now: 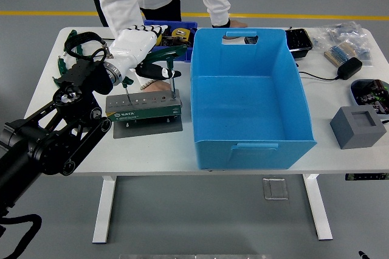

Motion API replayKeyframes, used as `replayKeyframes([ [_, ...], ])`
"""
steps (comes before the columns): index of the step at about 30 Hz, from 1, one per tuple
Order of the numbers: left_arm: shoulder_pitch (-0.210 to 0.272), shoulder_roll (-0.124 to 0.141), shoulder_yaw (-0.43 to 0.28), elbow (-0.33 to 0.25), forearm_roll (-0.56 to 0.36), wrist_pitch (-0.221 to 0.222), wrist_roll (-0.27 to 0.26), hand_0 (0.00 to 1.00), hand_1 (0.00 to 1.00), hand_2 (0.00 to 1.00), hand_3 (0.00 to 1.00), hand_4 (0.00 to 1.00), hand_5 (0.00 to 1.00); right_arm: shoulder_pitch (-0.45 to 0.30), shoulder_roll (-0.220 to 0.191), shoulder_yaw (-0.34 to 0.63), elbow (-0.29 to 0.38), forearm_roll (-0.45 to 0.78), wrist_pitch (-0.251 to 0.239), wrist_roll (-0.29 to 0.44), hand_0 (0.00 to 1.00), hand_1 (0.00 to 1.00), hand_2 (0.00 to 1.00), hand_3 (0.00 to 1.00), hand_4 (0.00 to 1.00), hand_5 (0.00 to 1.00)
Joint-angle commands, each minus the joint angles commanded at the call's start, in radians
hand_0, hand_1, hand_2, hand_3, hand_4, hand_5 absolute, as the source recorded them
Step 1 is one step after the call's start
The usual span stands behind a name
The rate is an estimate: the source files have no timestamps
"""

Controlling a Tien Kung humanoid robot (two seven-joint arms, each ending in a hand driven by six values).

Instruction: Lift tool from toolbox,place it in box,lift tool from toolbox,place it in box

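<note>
A grey SATA toolbox (144, 107) stands on a dark plate left of the big blue box (249, 98). A green T-handle tool (172, 56) stands upright in the toolbox's right end. A second thin shaft (126, 93) rises at its left end, its handle partly hidden by my arm. My white left hand (146, 52) is at the T-handle, fingers stretched above it and thumb below, not closed on it. A person at the far side rests a hand (155, 86) on the toolbox's back edge. The blue box holds nothing.
A small dark-blue bin (180, 31) with yellow items sits behind the toolbox. More green tools (68, 35) lie far left. A black tray (299, 40), parts bags (341, 45), a black adapter (349, 67) and a grey foam block (357, 126) sit on the right.
</note>
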Motion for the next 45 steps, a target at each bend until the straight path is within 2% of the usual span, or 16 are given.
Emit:
replayKeyframes([
  [3, -0.021, -0.004, 0.024, 0.041, 0.000, 0.027, 0.014, 0.809, 0.855, 0.905, 0.935, 0.998, 0.653, 0.002, -0.001, -0.004, 0.000, 0.000, 0.001, -0.001, 0.600, 0.537, 0.644, 0.708, 0.910, 0.966],
  [4, -0.026, -0.006, 0.032, 0.052, 0.000, 0.032, 0.018, 0.662, 0.737, 0.822, 0.891, 0.998, 0.659, 0.002, -0.001, -0.005, 0.000, 0.000, 0.001, -0.001, 0.600, 0.537, 0.644, 0.709, 0.910, 0.966],
  [9, -0.038, -0.018, 0.060, 0.080, 0.000, 0.064, 0.041, 0.662, 0.737, 0.822, 0.891, 0.998, 0.659, 0.002, -0.003, -0.004, 0.000, -0.002, 0.001, 0.000, 0.600, 0.537, 0.644, 0.709, 0.910, 0.966],
  [10, -0.039, -0.020, 0.064, 0.082, 0.000, 0.067, 0.043, 0.543, 0.657, 0.736, 0.807, 0.998, 0.715, 0.002, -0.003, -0.004, 0.000, -0.003, 0.001, 0.000, 0.600, 0.535, 0.644, 0.710, 0.911, 0.965],
  [15, -0.048, -0.032, 0.095, 0.106, 0.000, 0.069, 0.047, 0.543, 0.657, 0.736, 0.807, 0.998, 0.715, 0.004, -0.005, -0.008, 0.000, -0.004, 0.001, 0.001, 0.600, 0.535, 0.644, 0.710, 0.911, 0.965],
  [16, -0.050, -0.034, 0.099, 0.110, 0.000, 0.070, 0.046, 0.443, 0.584, 0.654, 0.732, 0.998, 0.755, 0.004, -0.005, -0.009, 0.000, -0.003, 0.001, 0.001, 0.600, 0.535, 0.641, 0.712, 0.913, 0.963],
  [21, -0.061, -0.042, 0.122, 0.131, 0.000, 0.083, 0.036, 0.443, 0.584, 0.654, 0.732, 0.998, 0.755, 0.004, -0.006, -0.012, 0.000, -0.003, 0.001, 0.001, 0.600, 0.535, 0.641, 0.712, 0.913, 0.963],
  [22, -0.066, -0.044, 0.128, 0.137, 0.000, 0.085, 0.034, 0.377, 0.491, 0.560, 0.668, 0.998, 0.758, 0.005, -0.007, -0.013, 0.000, -0.004, 0.001, 0.000, 0.601, 0.535, 0.639, 0.710, 0.913, 0.962],
  [27, -0.081, -0.052, 0.140, 0.165, 0.000, 0.102, 0.029, 0.377, 0.491, 0.560, 0.668, 0.998, 0.758, 0.006, -0.009, -0.020, 0.000, -0.003, 0.002, 0.001, 0.601, 0.535, 0.639, 0.710, 0.913, 0.962],
  [28, -0.086, -0.054, 0.144, 0.173, 0.000, 0.109, 0.027, 0.286, 0.275, 0.376, 0.532, 0.998, 0.796, 0.007, -0.009, -0.021, 0.000, -0.004, 0.002, 0.001, 0.601, 0.536, 0.638, 0.710, 0.916, 0.958],
  [33, -0.096, -0.057, 0.160, 0.196, 0.000, 0.155, 0.009, 0.286, 0.275, 0.376, 0.532, 0.998, 0.796, 0.009, -0.011, -0.022, 0.000, -0.010, 0.003, 0.000, 0.601, 0.536, 0.638, 0.710, 0.916, 0.958],
  [34, -0.098, -0.056, 0.165, 0.200, 0.000, 0.164, 0.004, 0.228, 0.177, 0.259, 0.394, 0.998, 0.767, 0.010, -0.012, -0.021, 0.000, -0.014, 0.003, -0.001, 0.602, 0.532, 0.635, 0.711, 0.917, 0.957],
  [39, -0.108, -0.055, 0.186, 0.229, 0.000, 0.199, -0.010, 0.228, 0.177, 0.259, 0.394, 0.998, 0.767, 0.012, -0.013, -0.014, 0.000, -0.031, 0.003, -0.001, 0.602, 0.532, 0.635, 0.711, 0.917, 0.957],
  [40, -0.109, -0.056, 0.188, 0.236, 0.000, 0.205, -0.012, 0.211, 0.139, 0.207, 0.322, 0.998, 0.762, 0.013, -0.013, -0.015, 0.000, -0.032, 0.003, -0.001, 0.602, 0.531, 0.632, 0.711, 0.917, 0.958],
  [45, -0.111, -0.058, 0.193, 0.270, 0.000, 0.239, -0.027, 0.211, 0.139, 0.207, 0.322, 0.998, 0.762, 0.015, -0.013, -0.018, 0.000, -0.035, 0.003, -0.001, 0.602, 0.531, 0.632, 0.711, 0.917, 0.958],
])
